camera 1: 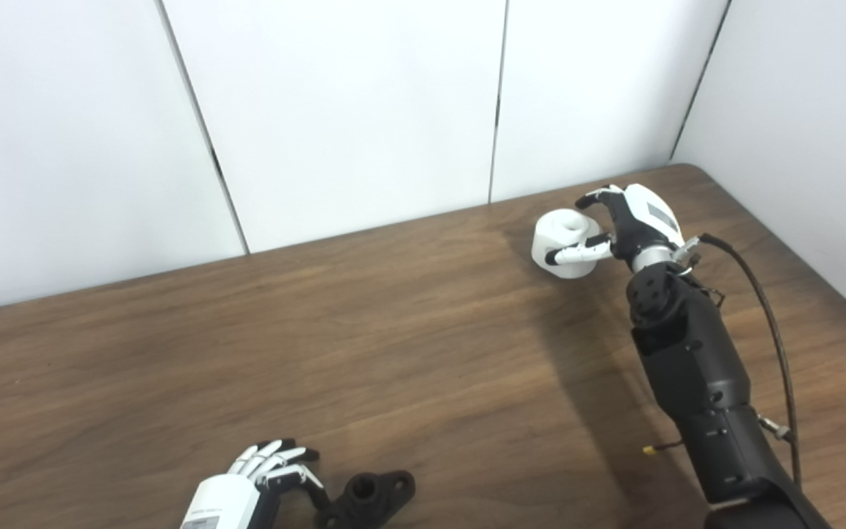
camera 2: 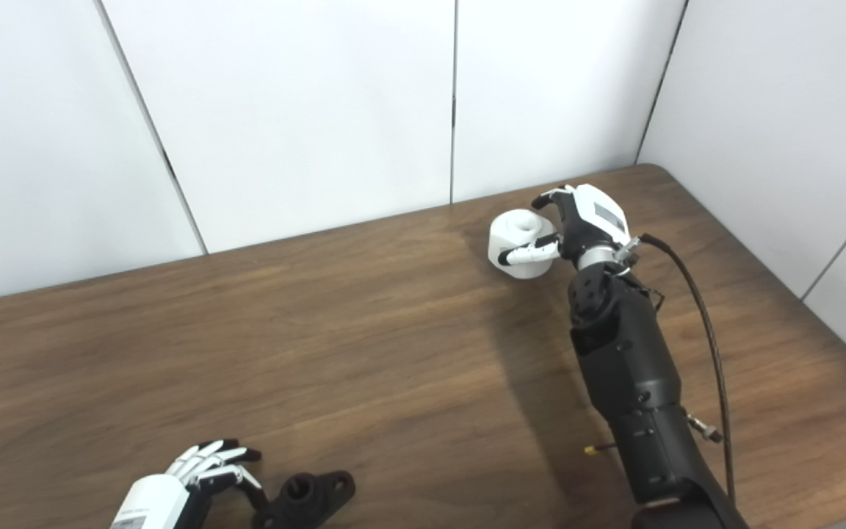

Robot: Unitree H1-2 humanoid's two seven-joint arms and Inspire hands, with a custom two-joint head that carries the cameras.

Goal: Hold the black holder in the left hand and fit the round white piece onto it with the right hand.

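Note:
The round white piece (camera 1: 561, 236) stands on the wooden table (camera 1: 393, 353) at the far right. My right hand (camera 1: 632, 220) is wrapped around it, fingers curled over its far side and thumb across its front. The piece looks to be resting on the table. The black holder (camera 1: 373, 497), a short tube with a flat flange, lies at the near edge left of centre. My left hand (camera 1: 250, 485) sits just left of it, fingers close together and slightly curled, its thumb reaching toward the holder's base. I cannot tell if the thumb touches it.
White wall panels (camera 1: 349, 110) close off the table's back and right sides, meeting at the far right corner. A black cable (camera 1: 775, 330) loops beside my right forearm.

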